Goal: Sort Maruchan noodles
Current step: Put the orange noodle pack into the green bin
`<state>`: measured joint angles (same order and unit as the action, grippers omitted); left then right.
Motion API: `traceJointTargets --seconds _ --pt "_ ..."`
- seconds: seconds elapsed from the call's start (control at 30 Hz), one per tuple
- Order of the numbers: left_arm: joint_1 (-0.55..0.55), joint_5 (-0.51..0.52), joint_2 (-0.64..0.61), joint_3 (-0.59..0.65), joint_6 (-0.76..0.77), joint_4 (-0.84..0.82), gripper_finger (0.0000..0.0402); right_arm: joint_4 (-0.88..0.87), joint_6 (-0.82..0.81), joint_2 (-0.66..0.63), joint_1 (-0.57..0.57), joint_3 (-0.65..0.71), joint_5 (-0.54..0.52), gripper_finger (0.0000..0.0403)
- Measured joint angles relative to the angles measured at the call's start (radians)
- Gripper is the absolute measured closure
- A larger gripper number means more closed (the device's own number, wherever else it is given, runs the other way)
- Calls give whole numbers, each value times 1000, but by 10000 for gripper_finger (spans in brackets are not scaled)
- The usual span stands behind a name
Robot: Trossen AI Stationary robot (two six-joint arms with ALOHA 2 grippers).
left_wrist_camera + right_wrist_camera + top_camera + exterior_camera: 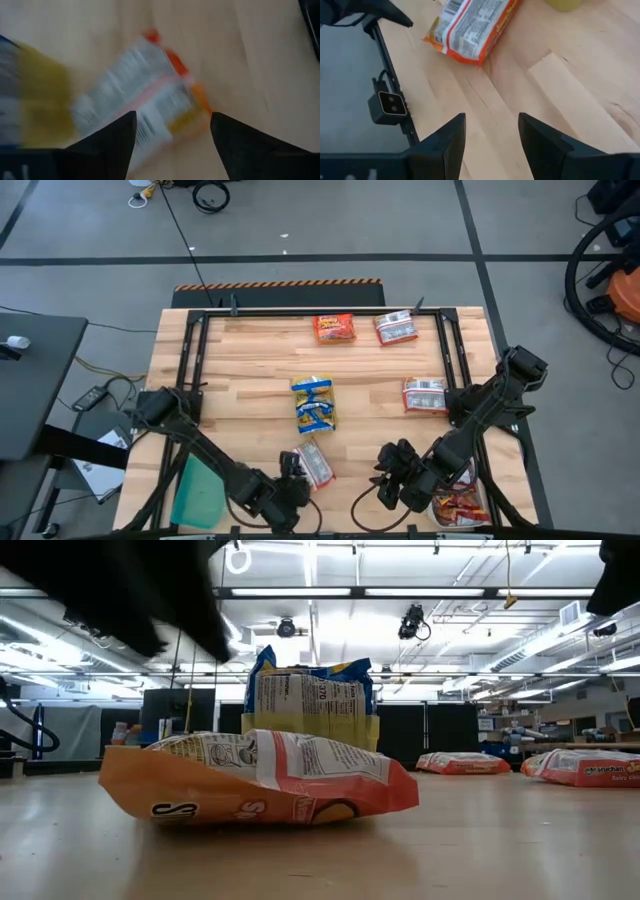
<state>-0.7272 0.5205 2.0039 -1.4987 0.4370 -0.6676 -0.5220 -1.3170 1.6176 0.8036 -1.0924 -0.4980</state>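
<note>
I see a green tray (203, 492) at the near left edge of my wooden table (250, 370).

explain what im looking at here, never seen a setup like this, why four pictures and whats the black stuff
The black stuff is a robot: two arms bolted at a wooden table, each ending in a two-finger gripper. Its job is sorting noodle packets.

The four pictures show one moment from four cameras. One looks straight down on the table. One sits at table height, looking across it. The other two ride on the wrists, so the dark shapes at their bottom edges are the fingers.

On the table lie loose packets: a blue-and-yellow packet in the middle, and an orange packet and two white-and-red packets farther back. A green tray sits at the near left.

The left gripper hovers open by a near packet. The right gripper is open too. Neither holds anything.
</note>
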Motion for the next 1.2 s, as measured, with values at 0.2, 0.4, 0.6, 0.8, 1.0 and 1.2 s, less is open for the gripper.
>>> traceJointTargets --seconds 0.2,0.4,0.6,0.8,1.0,1.2 --pt "-27 139 27 0 1 74 146 -38 1 0 0 0 -3 216" --pt "-27 169 97 0 -32 187 147 -101 -1 1 -1 0 -95 216" --pt "-10 101 125 0 52 78 147 -122 -15 1 -7 0 -115 216" --pt "-19 -23 88 -1 161 -124 147 -124 -27 1 2 0 -117 216" --pt "-89 -63 57 -41 153 -286 148 -121 -27 1 14 0 -141 216" --pt "-147 -19 58 -37 24 -381 148 -115 -11 1 33 0 -141 216"
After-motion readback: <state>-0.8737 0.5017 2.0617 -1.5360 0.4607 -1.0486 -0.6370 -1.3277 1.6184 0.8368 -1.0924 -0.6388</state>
